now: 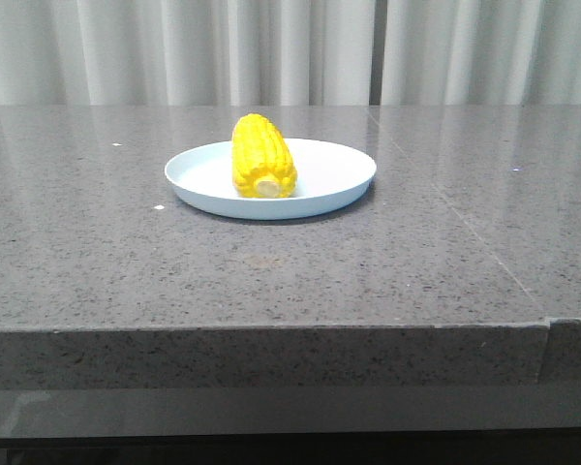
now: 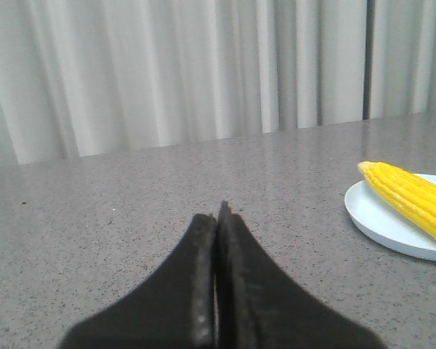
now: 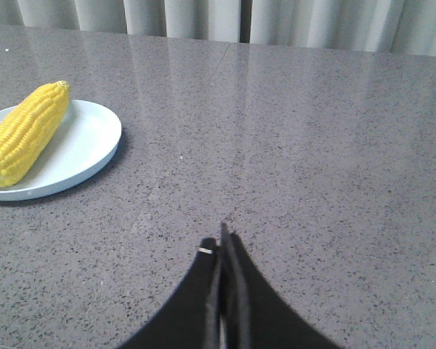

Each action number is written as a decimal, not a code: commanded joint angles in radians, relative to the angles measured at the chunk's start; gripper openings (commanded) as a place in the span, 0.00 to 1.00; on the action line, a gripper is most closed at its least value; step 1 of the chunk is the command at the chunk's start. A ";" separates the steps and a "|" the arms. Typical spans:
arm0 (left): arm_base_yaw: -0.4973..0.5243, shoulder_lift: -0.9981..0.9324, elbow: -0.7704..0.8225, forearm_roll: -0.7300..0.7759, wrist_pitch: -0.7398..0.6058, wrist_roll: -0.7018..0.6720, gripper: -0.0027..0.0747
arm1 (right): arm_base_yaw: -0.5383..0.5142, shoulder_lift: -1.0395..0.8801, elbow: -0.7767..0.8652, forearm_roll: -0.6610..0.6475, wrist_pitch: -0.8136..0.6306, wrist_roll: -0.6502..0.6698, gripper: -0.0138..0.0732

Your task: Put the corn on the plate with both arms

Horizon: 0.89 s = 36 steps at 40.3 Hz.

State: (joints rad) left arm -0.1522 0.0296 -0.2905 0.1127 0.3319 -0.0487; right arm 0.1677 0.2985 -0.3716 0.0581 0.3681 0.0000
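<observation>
Pale pleated curtains (image 1: 300, 48) hang behind a speckled grey stone bench (image 1: 97, 252) with a glossy top. On it stands a round, shallow, pale blue-white plate (image 1: 334, 174) with a low rim, and the bright yellow toy corn cob (image 1: 262, 155) lies on that plate, its beige stub end facing the front camera, its pointed tip away. As far as can be judged, the placing is done and nothing is left but to keep clear. The left arm's black fingers (image 2: 216, 218) are pressed together with nothing between them, well apart from the plate. The right arm's black fingers (image 3: 222, 243) are likewise closed and empty, over bare bench away from the plate. Nothing else stands on the bench near the plate, and nothing blocks either arm.
</observation>
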 commanded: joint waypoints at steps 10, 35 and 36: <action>0.155 -0.055 0.187 -0.102 -0.179 0.001 0.01 | -0.004 0.005 -0.025 -0.010 -0.071 -0.011 0.08; 0.187 -0.053 0.299 -0.126 -0.259 0.001 0.01 | -0.004 0.005 -0.025 -0.010 -0.071 -0.011 0.08; 0.187 -0.053 0.299 -0.126 -0.259 0.001 0.01 | -0.004 0.005 -0.025 -0.010 -0.071 -0.011 0.08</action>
State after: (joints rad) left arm 0.0353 -0.0036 0.0057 0.0000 0.1660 -0.0487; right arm 0.1677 0.2961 -0.3710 0.0581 0.3704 0.0000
